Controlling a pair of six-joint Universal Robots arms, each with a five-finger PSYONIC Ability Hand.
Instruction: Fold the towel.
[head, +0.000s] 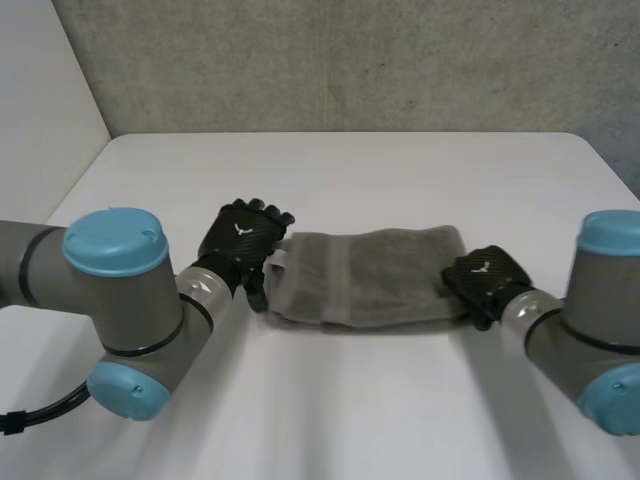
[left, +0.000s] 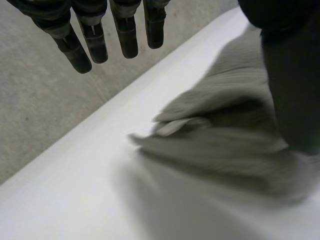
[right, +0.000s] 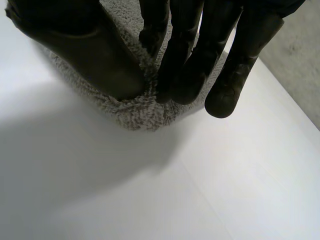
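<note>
We're in a robotics lab here: bare grey concrete wall (head: 350, 60) behind, plain white table (head: 350, 170) in front, left arm (head: 110, 290) and right arm (head: 600, 320) reaching over it.

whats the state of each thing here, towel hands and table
towel: folded into a long band, lying on the table
left hand: open, fingers straight, at the towel's end on its side
right hand: shut on the towel, other end pinched between thumb and fingers
table: bears the towel
</note>
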